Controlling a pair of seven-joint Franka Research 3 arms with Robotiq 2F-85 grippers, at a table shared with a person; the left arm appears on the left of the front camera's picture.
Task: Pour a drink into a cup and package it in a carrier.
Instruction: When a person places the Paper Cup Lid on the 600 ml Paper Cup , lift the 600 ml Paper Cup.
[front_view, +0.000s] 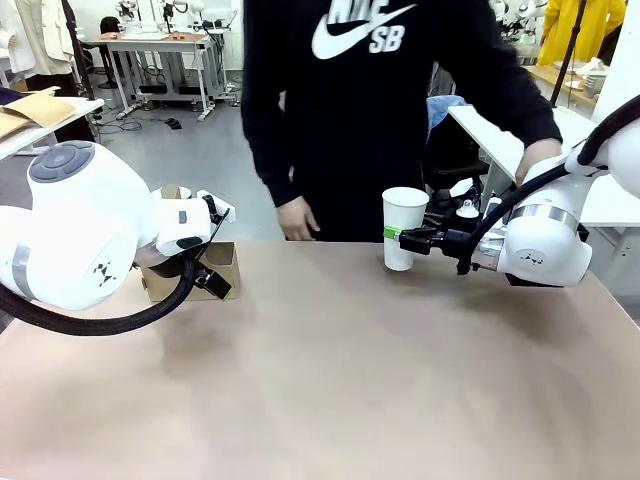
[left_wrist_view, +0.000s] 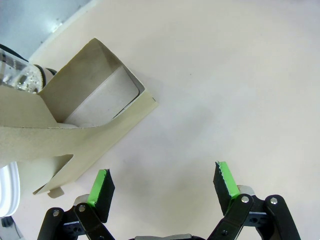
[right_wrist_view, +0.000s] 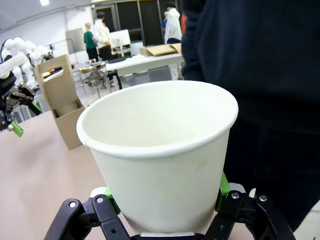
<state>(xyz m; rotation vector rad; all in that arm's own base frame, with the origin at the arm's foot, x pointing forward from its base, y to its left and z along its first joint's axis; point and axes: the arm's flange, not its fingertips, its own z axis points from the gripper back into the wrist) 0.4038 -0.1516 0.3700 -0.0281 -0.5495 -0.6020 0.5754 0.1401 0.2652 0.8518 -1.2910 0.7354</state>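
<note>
**White paper cup (front_view: 404, 215) held by the right gripper (front_view: 403, 238)**

Cup base hidden behind green pads (right_wrist_view: 224, 185); inner floor out of sight; contact with the table (front_view: 350, 380) cannot be told. Walls plain, tapering, upright. Jaws closed on its lower half. Far to the cup's left, the carrier (front_view: 228, 256) is half covered by the left arm (front_view: 80, 240); left gripper (left_wrist_view: 162, 182), jaws spread, beside it.

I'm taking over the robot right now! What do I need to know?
Left pincer: open and empty, over the bare table beside the carrier.
Right pincer: shut on the cup, which is upright near the table's far edge, in front of the person.
Done: the cup is gripped. It looks empty inside.
To do: fill it, then put it in the carrier.
</note>
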